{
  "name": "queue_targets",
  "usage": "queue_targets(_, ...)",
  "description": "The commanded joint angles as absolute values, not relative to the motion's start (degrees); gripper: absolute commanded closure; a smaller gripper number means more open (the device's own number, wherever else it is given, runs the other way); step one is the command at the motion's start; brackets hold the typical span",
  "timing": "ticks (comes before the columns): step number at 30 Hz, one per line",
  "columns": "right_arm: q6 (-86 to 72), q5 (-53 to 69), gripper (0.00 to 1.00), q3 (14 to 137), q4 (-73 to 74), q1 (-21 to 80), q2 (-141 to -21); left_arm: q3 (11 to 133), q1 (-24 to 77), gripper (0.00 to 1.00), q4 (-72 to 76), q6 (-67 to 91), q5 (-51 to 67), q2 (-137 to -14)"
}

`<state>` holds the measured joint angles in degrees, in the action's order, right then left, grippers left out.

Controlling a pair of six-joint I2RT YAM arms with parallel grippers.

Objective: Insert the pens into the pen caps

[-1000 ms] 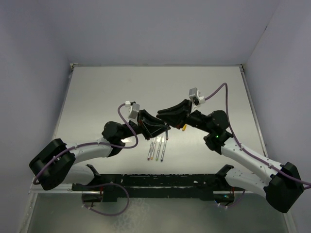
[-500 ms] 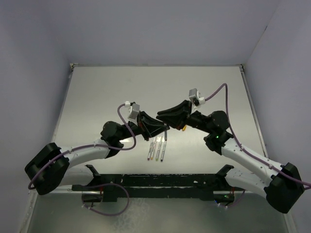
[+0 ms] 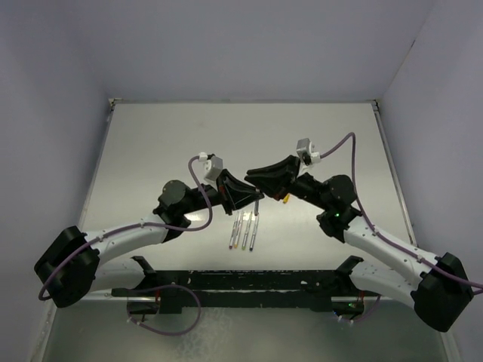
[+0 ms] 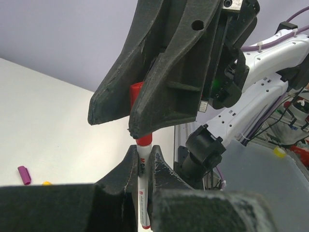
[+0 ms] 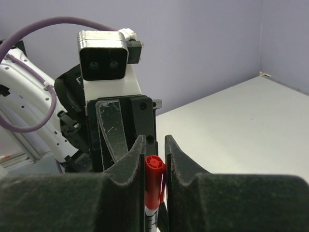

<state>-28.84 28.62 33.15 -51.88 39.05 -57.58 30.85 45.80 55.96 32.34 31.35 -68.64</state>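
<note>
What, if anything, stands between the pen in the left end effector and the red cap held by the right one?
Nothing visible does. The pen, clamped in the left end effector, lines up directly under the red cap pinched in the right end effector. Where they meet is visible just below the right end effector in the left wrist view.

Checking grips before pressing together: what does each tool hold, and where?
Left tool pinches a pen around its white barrel. Right tool clamps the red cap by its sides.
</note>
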Motion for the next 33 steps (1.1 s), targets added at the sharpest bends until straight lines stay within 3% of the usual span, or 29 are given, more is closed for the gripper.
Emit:
queue_targets(1, -24.3, 24.6, 0.83, 36.5, -45.4, 39.3, -59.3, 34.2, 45.5, 1.00, 65.7, 32.0, 33.4, -67.9)
queue_targets(5, -21.6, 20.1, 0.58, 42.1, -45.5, 39.3, -59.7, 31.0, 45.5, 1.00, 62.4, 31.8, 33.5, -68.2)
queue_targets(11, -16.6, 10.5, 0.43, 47.3, -43.7, 39.3, -56.7, 27.4, 45.5, 1.00, 51.6, 27.5, 28.5, -68.1)
queue_targets(19, -14.7, 2.8, 0.32, 48.8, -34.3, 39.4, -52.1, 29.0, 42.0, 0.96, 39.5, 23.9, 16.0, -69.7)
queue_targets(33, -22.5, -10.0, 0.31, 43.0, -18.5, 39.3, -53.7, 49.4, 32.3, 0.94, 10.7, 18.7, -5.6, -85.8)
